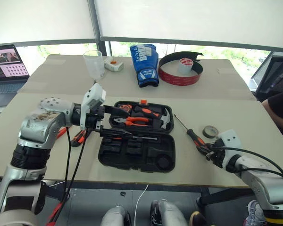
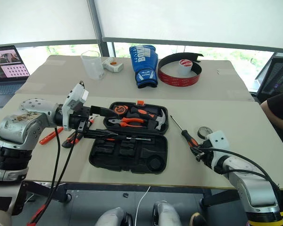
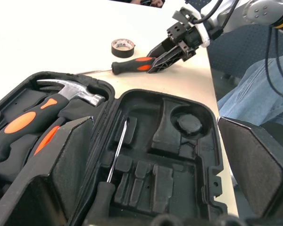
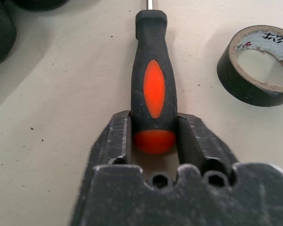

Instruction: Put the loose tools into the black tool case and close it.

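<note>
Nearest the camera, the right gripper point(image 4: 153, 134) has its two fingers narrowed around the butt end of an orange-and-black screwdriver point(image 4: 153, 77), which lies flat on the table point(image 1: 226, 155) just right of the open black tool case point(image 1: 137, 153), with a small dark tape roll point(image 1: 210, 131) close beside it. That screwdriver looks light and stiff, its rubbery handle offering good friction, though a hold so near the end may let the long shaft droop. Over the case's left edge the left gripper point(image 3: 155, 160) hangs wide and empty.
</note>
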Controlling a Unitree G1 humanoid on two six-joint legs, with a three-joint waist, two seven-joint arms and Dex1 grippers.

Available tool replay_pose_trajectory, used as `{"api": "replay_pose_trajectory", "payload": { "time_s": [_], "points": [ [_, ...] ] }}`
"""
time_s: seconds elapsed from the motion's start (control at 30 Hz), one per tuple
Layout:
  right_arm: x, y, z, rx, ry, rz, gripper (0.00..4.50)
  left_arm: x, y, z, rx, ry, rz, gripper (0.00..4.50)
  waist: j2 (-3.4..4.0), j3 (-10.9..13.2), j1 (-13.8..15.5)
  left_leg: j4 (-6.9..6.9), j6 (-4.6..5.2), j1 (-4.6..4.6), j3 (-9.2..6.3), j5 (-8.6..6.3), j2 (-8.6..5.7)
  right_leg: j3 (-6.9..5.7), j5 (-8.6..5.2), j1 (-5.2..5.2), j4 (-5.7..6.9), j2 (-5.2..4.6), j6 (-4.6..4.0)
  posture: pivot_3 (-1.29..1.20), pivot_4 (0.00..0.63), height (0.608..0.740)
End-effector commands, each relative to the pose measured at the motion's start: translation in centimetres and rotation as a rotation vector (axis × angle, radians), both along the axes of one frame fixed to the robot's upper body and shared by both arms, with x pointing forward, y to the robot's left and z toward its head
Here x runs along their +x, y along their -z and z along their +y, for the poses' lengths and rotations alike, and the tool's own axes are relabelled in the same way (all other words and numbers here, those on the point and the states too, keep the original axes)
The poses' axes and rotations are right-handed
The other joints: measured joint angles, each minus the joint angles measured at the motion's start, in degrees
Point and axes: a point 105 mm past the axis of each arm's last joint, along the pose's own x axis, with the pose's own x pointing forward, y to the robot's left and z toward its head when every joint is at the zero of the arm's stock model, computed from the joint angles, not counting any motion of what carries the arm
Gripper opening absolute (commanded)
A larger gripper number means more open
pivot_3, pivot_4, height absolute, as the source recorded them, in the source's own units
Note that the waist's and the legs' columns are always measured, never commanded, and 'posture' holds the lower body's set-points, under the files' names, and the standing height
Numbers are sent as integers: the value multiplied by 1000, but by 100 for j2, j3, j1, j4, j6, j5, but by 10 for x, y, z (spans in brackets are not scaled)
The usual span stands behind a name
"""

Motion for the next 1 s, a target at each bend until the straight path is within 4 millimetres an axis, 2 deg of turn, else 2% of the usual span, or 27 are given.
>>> {"api": "replay_pose_trajectory", "payload": {
  "time_s": [0.03, 0.13, 0.23, 0.33, 0.43, 0.53, 0.67, 0.8, 1.0],
  "points": [
    [4, -55, 13, 77, -149, -232, 936, -12, -4, 19, 72, 26, -43, 4500, 3, 2, -27, -1, 0, -1, 1, 0, 0, 0, 0, -2, 0, 0, 0, 0, 150, 727],
    [2, -70, 23, 85, -271, -267, 936, -19, -1, 33, 113, 16, -36, 4500, 14, 9, -103, -7, -2, 1, 3, 1, 0, 5, 0, -6, -1, 3, 0, 0, 150, 727],
    [-3, -81, 56, 61, -519, -238, 936, -31, 4, 43, 145, 10, -31, 4500, 16, 10, -123, -10, -7, 2, 2, 4, 1, 4, 0, -8, -1, 4, 0, 0, 150, 727],
    [-11, -72, 85, -12, -752, -178, 936, -37, 11, 43, 161, 2, -38, 4500, 16, 11, -97, -21, -8, 5, 0, 4, 2, 1, -1, -10, -2, 3, -2, 0, 150, 727],
    [-7, -61, 102, -98, -861, -152, 936, -41, 14, 43, 166, -10, -45, 4500, 16, 11, -56, -28, -9, 3, -1, 4, 2, -5, -3, -10, -5, 2, -5, 0, 150, 727],
    [6, -51, 107, -187, -885, -129, 936, -41, 16, 46, 174, -38, -51, 4500, 16, 12, -7, -19, -7, -5, 3, 5, -3, -1, -3, -13, -10, -1, -6, 0, 150, 727],
    [19, -43, 102, -263, -894, -85, 936, -39, 19, 49, 190, -75, -68, 4500, 16, 12, 4, -13, -6, -8, 2, 4, -4, -2, -3, -13, -10, -4, -6, 0, 150, 727],
    [21, -40, 101, -305, -936, -81, 936, -41, 19, 47, 177, -88, -72, 4500, 16, 12, 10, -15, -7, -7, 2, 4, -2, -5, -5, -15, -8, -2, -10, 0, 150, 727],
    [22, -46, 111, -285, -976, -126, 936, -40, 21, 46, 175, -106, -81, 4500, 16, 12, -2, -14, -8, -5, 3, 4, -1, -3, -5, -14, -5, -2, -10, 0, 150, 727]
  ]
}}
